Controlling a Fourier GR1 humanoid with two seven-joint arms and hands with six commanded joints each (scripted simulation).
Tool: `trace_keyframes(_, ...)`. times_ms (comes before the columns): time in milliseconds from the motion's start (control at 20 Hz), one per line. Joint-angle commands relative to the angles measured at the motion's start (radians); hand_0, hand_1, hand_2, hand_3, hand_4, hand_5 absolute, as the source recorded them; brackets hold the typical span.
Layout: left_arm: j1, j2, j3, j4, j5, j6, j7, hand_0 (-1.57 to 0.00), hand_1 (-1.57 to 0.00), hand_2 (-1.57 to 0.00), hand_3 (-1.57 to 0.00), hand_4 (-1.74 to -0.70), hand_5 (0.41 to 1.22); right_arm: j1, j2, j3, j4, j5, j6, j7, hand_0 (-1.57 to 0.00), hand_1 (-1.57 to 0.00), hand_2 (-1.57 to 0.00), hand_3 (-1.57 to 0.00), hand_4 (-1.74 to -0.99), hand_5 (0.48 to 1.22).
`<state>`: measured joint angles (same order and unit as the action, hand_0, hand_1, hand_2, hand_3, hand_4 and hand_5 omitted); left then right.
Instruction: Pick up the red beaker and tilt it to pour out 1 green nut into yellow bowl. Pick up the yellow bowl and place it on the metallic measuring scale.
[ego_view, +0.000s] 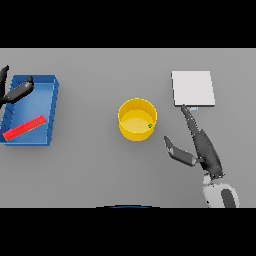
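Holding a green nut (150, 126), bowl (137, 107) sits mid-table, scale (193, 88) to its right. Right hand (202, 145) released, fingertip at scale; left hand (15, 91) released over tray (53, 107) with beaker (24, 128)

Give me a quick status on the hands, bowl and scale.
Right hand open, between yellow bowl and scale. Left hand open over blue bin. Green nut in bowl; path clear.

the bowl (137, 119) is yellow, with a green nut (150, 126) inside at its right wall. right of the bowl the scale (193, 88) is pale grey; left, a blue tray (54, 102) holds a red beaker (24, 128). both hands (196, 145) (15, 90) are dark, the table (100, 165) plain grey.
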<state>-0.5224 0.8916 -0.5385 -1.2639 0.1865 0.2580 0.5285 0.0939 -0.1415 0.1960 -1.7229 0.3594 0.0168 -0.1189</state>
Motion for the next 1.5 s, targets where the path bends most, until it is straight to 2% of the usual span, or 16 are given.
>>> trace_keyframes(0, 0.003, -0.007, -0.006, 0.001, -0.001, 0.008, 0.005, -0.02, -0.02, -0.02, -0.02, -0.78, 0.693, -0.032, -0.02, 0.003, 0.011, 0.018, 0.013, 0.007, 0.0, 0.0, 0.0, 0.0, -1.202, 0.709)
trace_keyframes(150, -0.001, -0.01, -0.008, 0.0, 0.01, 0.005, 0.0, -0.01, -0.01, -0.01, -0.01, -0.79, 0.707, -0.113, -0.087, 0.031, 0.042, 0.072, 0.086, 0.038, 0.0, 0.0, 0.0, 0.0, -1.255, 0.7)
trace_keyframes(200, -0.006, -0.008, -0.01, -0.003, 0.014, 0.001, 0.004, -0.01, -0.01, -0.01, -0.01, -0.79, 0.709, -0.156, -0.106, 0.045, 0.055, 0.112, 0.101, 0.071, 0.0, 0.0, 0.0, 0.0, -1.268, 0.691)
trace_keyframes(250, -0.009, -0.01, -0.009, 0.006, 0.016, 0.002, -0.001, -0.01, 0.0, 0.0, 0.0, -0.79, 0.71, -0.191, -0.133, 0.065, 0.065, 0.156, 0.116, 0.074, 0.0, 0.0, 0.0, 0.0, -1.278, 0.683)
trace_keyframes(450, -0.009, -0.008, -0.023, 0.005, 0.018, 0.003, 0.004, 0.0, 0.0, 0.0, 0.0, -0.79, 0.712, -0.319, -0.217, 0.159, 0.103, 0.296, 0.204, 0.06, 0.0, 0.0, 0.0, 0.0, -1.276, 0.668)
trace_keyframes(600, -0.012, -0.003, -0.025, 0.003, 0.021, 0.008, 0.003, 0.0, 0.0, 0.0, 0.0, -0.8, 0.721, -0.395, -0.235, 0.209, 0.153, 0.349, 0.248, 0.026, 0.0, 0.0, 0.0, 0.0, -1.269, 0.662)
trace_keyframes(900, -0.03, -0.011, -0.032, 0.023, 0.014, 0.004, -0.002, 0.0, 0.0, 0.0, 0.0, -0.8, 0.718, -0.523, -0.23, 0.288, 0.274, 0.396, 0.333, -0.015, 0.0, 0.0, 0.0, 0.0, -1.277, 0.677)
trace_keyframes(1100, -0.029, -0.004, -0.026, 0.018, 0.023, -0.002, -0.01, 0.0, 0.0, 0.0, 0.0, -0.79, 0.72, -0.606, -0.215, 0.318, 0.353, 0.399, 0.382, -0.038, 0.0, 0.0, 0.0, 0.0, -1.25, 0.686)
trace_keyframes(1250, -0.027, -0.008, -0.03, 0.02, 0.022, -0.003, -0.003, 0.0, 0.0, 0.0, 0.0, -0.8, 0.729, -0.63, -0.201, 0.343, 0.406, 0.411, 0.397, -0.054, 0.0, 0.0, 0.0, 0.0, -1.243, 0.682)
trace_keyframes(1450, -0.026, -0.006, -0.03, 0.02, 0.022, -0.006, -0.011, 0.0, 0.0, 0.0, 0.0, -0.8, 0.734, -0.667, -0.188, 0.378, 0.461, 0.431, 0.428, -0.056, 0.0, 0.0, 0.0, 0.0, -1.281, 0.674)
